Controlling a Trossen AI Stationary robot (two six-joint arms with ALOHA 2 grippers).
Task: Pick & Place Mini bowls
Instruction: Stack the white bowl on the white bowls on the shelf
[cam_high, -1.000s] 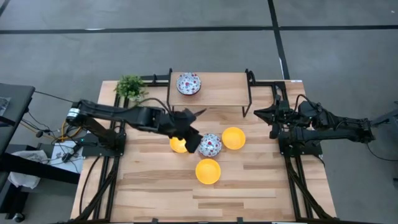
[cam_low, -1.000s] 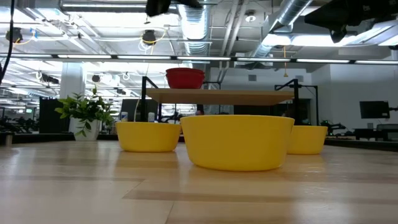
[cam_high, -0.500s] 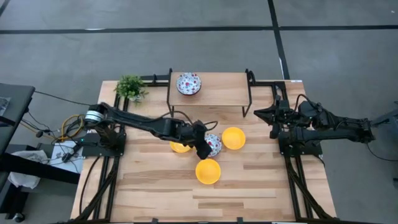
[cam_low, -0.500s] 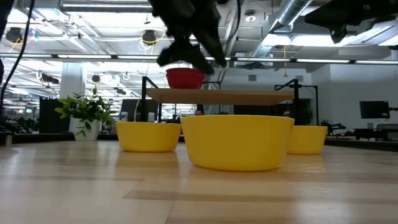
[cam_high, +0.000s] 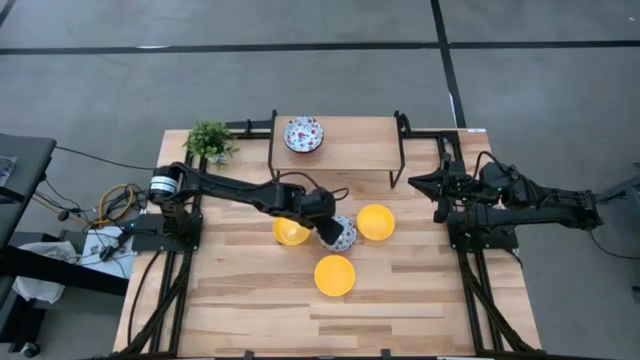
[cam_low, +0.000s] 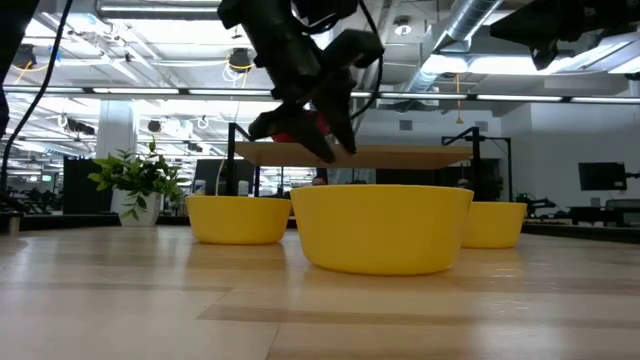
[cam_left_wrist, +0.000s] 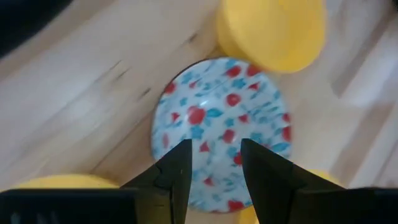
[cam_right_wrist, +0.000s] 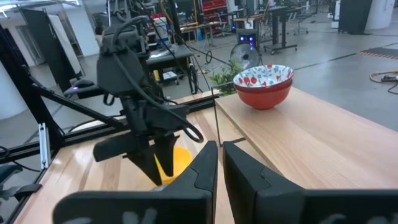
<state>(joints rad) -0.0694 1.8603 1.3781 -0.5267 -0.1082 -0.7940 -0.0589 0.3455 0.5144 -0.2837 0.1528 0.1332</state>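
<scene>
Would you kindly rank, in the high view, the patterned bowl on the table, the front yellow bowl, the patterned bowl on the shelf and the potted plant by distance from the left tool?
1. Patterned bowl on the table, directly under the left tool.
2. Front yellow bowl, at the table's near middle.
3. Patterned bowl on the shelf, at the back.
4. Potted plant, back left corner.

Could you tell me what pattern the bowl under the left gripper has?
Red and blue florals on white, best seen in the left wrist view.

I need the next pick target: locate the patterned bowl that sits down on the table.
In the high view the floral bowl sits mid-table between two yellow bowls, below the raised shelf, with the left end effector over it.
</scene>
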